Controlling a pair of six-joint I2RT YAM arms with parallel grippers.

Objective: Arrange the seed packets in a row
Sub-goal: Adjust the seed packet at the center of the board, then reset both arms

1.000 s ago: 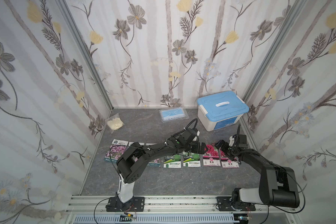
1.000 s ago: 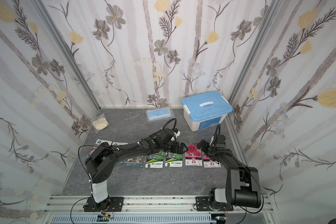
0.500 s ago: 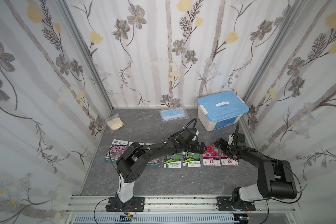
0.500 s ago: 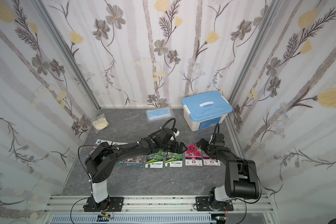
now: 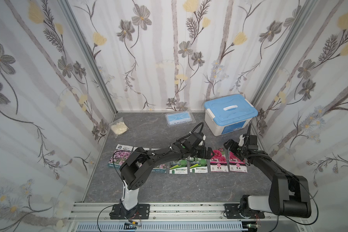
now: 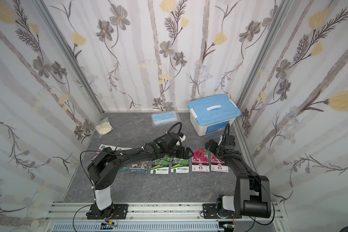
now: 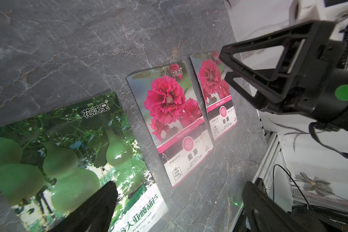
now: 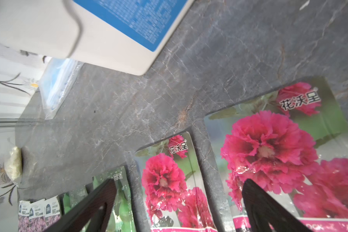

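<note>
Right gripper (image 5: 229, 145) edged back from the row, jaws wide and empty, left gripper (image 5: 207, 153) likewise, poised between gourd packet (image 7: 68, 152) and hollyhock packet (image 7: 175, 120), I note blue-lidded storage box (image 5: 229, 114) shut, contents unseen, clear bag (image 5: 191, 120) holding a face mask (image 5: 178, 118), seed packets (image 5: 198, 167) lined up beneath both grippers.

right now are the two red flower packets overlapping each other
No, the left wrist view shows a strip of grey table between the end red flower packet and the next red flower packet.
</note>
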